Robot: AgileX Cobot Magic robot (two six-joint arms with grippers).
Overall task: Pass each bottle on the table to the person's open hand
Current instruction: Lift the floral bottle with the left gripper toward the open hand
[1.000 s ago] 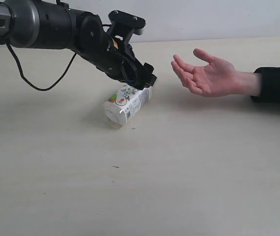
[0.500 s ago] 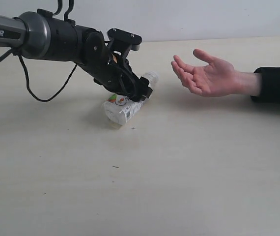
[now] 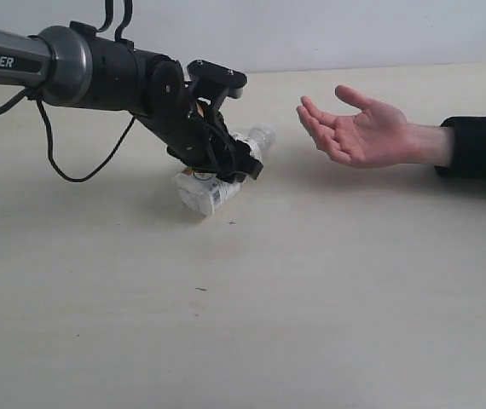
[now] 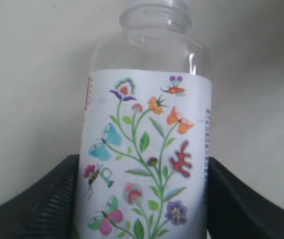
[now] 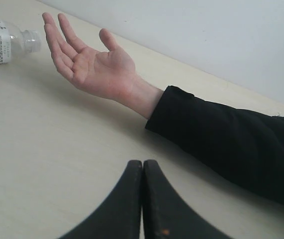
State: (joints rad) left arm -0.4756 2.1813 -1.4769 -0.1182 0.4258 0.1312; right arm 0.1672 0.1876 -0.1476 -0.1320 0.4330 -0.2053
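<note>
One clear bottle with a white label printed with colourful flowers and butterflies lies on its side on the table. Its open neck points toward the person's open hand. My left gripper is down over the bottle. In the left wrist view the bottle fills the space between the two black fingers, which press against both sides of the label. The hand is held palm up just above the table, with a black sleeve. My right gripper is shut and empty, near the sleeve.
A black cable hangs under the left arm. The sleeved forearm lies along the right side of the table. A pale wall runs behind the table's far edge.
My left gripper has come down over the bottle and its fingers have closed in against the label. The hand and the right gripper have not moved.
</note>
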